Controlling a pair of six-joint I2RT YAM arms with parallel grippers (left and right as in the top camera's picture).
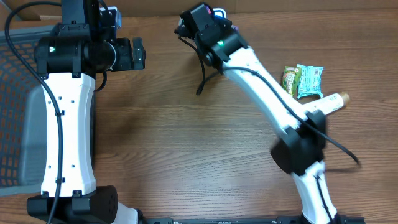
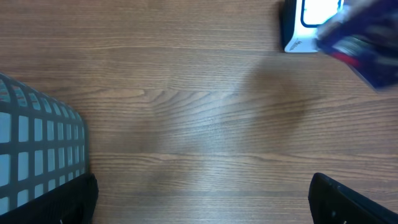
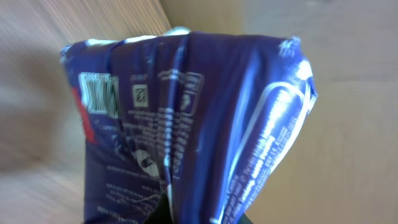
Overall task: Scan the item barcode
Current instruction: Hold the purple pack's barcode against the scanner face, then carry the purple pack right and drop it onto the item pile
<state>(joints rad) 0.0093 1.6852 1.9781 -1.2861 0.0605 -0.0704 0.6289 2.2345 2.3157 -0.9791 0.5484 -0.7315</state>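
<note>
A dark blue snack packet [image 3: 186,124] with white print and a small square code fills the right wrist view. My right gripper [image 3: 199,219] is shut on its lower edge. From overhead that gripper [image 1: 211,17] sits at the table's far edge, with a corner of the packet [image 1: 218,11] showing beside it. In the left wrist view the packet [image 2: 364,46] is a blur hanging beside a white and black scanner [image 2: 301,25] with a bright window. My left gripper [image 2: 202,200] stands wide open over bare wood, well apart from both, and overhead it [image 1: 134,55] is at the far left.
Green and teal snack packets [image 1: 303,80] and a cream bottle [image 1: 329,102] lie at the right. A grey mesh basket [image 2: 37,143] stands left of my left gripper. A black cable [image 1: 204,74] hangs from the right wrist.
</note>
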